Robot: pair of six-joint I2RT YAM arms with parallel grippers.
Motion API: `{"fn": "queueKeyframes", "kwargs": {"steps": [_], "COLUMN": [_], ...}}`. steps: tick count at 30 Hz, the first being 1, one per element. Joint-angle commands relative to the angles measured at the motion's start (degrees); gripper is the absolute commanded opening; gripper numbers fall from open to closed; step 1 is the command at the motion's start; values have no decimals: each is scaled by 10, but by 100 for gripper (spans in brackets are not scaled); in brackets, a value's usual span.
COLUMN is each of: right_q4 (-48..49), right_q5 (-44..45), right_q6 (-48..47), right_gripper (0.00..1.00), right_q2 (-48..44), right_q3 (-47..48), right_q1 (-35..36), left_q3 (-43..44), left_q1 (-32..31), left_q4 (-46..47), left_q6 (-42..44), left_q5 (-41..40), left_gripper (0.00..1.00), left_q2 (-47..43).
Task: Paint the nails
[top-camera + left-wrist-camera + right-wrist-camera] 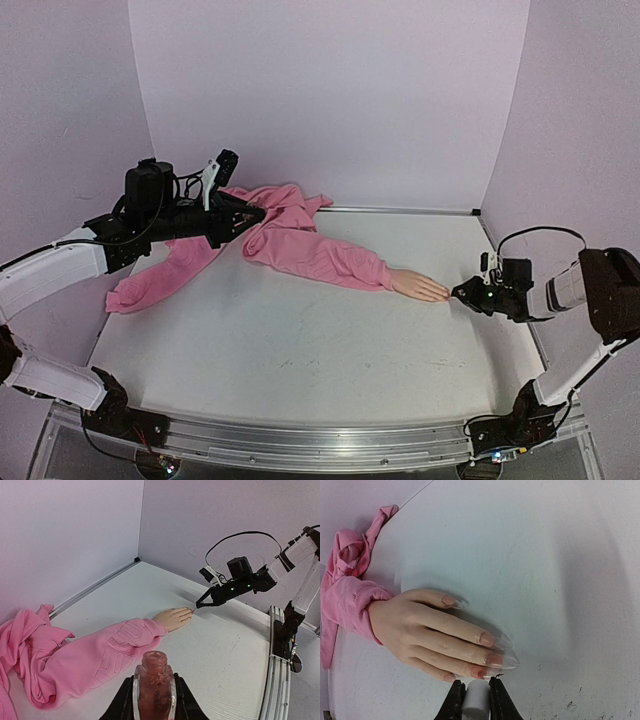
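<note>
The peach mannequin hand (425,630) lies palm down on the white table, its wrist in a pink sleeve (350,605). Its nails (486,639) carry long clear tips, with reddish polish on the ring finger's nail (478,672). My right gripper (477,690) is shut on a white brush cap (477,700), whose front end sits right at that ring fingertip. From above, the right gripper (462,293) points left at the fingertips of the hand (420,287). My left gripper (154,692) is shut on an open, uncapped pinkish polish bottle (154,677), raised over the sleeve far left of the hand (173,618).
The pink garment (270,235) is bunched at the back left, one sleeve trailing toward the table's left edge. Pale walls close the back and both sides. A metal rail (320,440) runs along the near edge between the arm bases.
</note>
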Motion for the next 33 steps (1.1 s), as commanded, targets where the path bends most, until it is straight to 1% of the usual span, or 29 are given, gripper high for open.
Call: {"fn": "queueKeyframes", "kwargs": {"steps": [1,13,19,26,33], "right_q4": [-7,-18,-18,3,16], "right_q5": [9,33,45,6,-27], "right_q6": [3,12,13,2,-2], "right_gripper": [0,0,0,0,0], "right_q2": [8,-2,-24,-50,-2], "right_q3": [20,16,5,-10,7], "right_q1": [-2,-2,-2,-2,-2], "left_q3": [10,9,9,10,10], "left_q1": [3,3,3,3,3], "left_q4": [24,25,25,25,25], "left_q6": [-8,-8,-8,-8,-8], "left_q5": [11,12,12,12,12], "left_gripper": [0,0,0,0,0], "left_q2": [-9,-9,-10,-10,-7]}}
